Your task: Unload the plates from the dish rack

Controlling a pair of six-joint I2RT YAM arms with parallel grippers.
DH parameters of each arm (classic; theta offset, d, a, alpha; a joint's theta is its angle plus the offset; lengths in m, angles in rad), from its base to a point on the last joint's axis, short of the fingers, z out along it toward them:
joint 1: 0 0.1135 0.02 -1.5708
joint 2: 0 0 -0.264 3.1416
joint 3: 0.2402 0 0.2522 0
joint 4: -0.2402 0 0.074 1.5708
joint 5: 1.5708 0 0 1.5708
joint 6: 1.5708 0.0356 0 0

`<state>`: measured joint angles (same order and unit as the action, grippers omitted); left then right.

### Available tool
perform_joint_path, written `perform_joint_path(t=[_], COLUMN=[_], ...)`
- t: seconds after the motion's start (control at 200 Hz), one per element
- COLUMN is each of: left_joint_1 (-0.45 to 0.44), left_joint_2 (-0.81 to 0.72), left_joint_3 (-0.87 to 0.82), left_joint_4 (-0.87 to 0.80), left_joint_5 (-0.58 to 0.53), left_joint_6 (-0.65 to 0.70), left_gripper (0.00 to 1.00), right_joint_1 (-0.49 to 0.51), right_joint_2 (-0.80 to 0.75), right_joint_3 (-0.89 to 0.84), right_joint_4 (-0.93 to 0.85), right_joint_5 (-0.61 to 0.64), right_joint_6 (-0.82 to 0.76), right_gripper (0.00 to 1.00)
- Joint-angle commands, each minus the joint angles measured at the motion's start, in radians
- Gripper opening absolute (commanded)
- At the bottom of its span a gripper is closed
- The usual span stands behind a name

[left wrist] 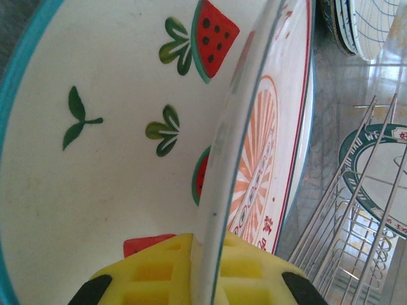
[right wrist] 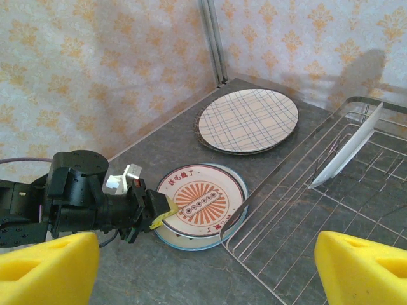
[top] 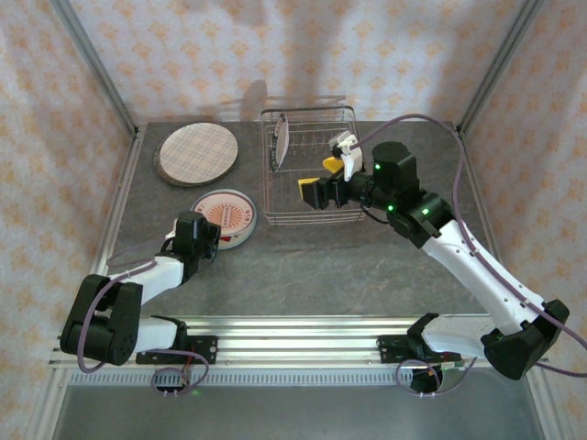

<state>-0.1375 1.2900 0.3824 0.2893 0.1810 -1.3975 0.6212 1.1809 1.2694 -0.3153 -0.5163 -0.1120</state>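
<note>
The wire dish rack (top: 312, 213) stands at the back centre with one plate (top: 283, 142) upright in it. A stack of plaid plates (top: 195, 153) lies at the back left. An orange sunburst plate (top: 225, 215) rests on a watermelon-print plate (left wrist: 95, 159) left of the rack. My left gripper (top: 218, 240) is shut on the sunburst plate's near rim (left wrist: 213, 241), yellow pads on both sides. Over the rack's middle hovers my right gripper (top: 319, 179), wide open and holding nothing. The right wrist view shows the sunburst plate (right wrist: 200, 202) and the upright plate (right wrist: 348, 149).
Patterned walls and metal posts close in the table on three sides. The rack's rim (right wrist: 280, 190) runs right beside the small plate stack. In the left wrist view the rack's wires (left wrist: 356, 210) and a green-rimmed plate (left wrist: 381, 184) lie to the right.
</note>
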Motion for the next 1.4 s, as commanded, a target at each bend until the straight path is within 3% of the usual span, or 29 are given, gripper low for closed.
perform_joint_path(t=[0.0, 0.2, 0.375, 0.47, 1.391], left_joint_1=[-0.011, -0.011, -0.011, -0.011, -0.007], left_joint_2=[-0.011, -0.05, -0.069, -0.081, -0.072], left_joint_3=[-0.005, -0.005, 0.004, 0.027, 0.109], left_joint_4=[-0.013, -0.082, -0.128, -0.196, -0.432], left_joint_5=[0.006, 0.006, 0.011, 0.012, -0.003], left_joint_6=[0.006, 0.012, 0.017, 0.026, 0.075], left_gripper=[0.16, 0.36, 0.38, 0.44, 0.48], right_joint_1=[0.008, 0.008, 0.008, 0.008, 0.008], right_joint_2=[-0.001, -0.001, -0.001, -0.001, 0.022], right_joint_3=[0.031, 0.031, 0.034, 0.038, 0.052], right_joint_4=[-0.005, -0.009, -0.01, -0.014, -0.039], right_joint_5=[-0.005, 0.001, 0.002, 0.004, 0.064], right_joint_6=[0.009, 0.012, 0.016, 0.018, 0.032], right_gripper=[0.88, 0.88, 0.88, 0.88, 0.88])
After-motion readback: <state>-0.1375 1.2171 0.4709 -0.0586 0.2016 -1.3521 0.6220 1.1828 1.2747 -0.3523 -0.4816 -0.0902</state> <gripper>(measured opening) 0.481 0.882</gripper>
